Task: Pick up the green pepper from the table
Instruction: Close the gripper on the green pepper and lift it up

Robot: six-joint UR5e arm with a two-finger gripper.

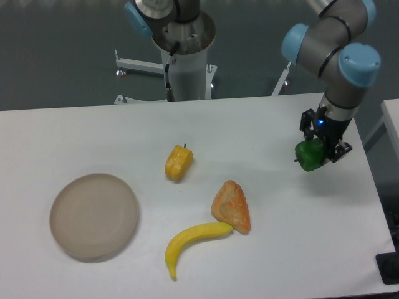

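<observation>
Gripper [319, 151] clamped on the green pepper [310, 155], at the right side of the table [262, 261], near its far edge; elsewhere a yellow pepper [178, 162], banana [191, 242], orange wedge [232, 207], beige plate [94, 215]

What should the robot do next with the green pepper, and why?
Probably carry it to where it should be set down. The gripper is already closed on the green pepper near the right edge of the table, and the pepper is already well raised, so the pick is all but done.
</observation>
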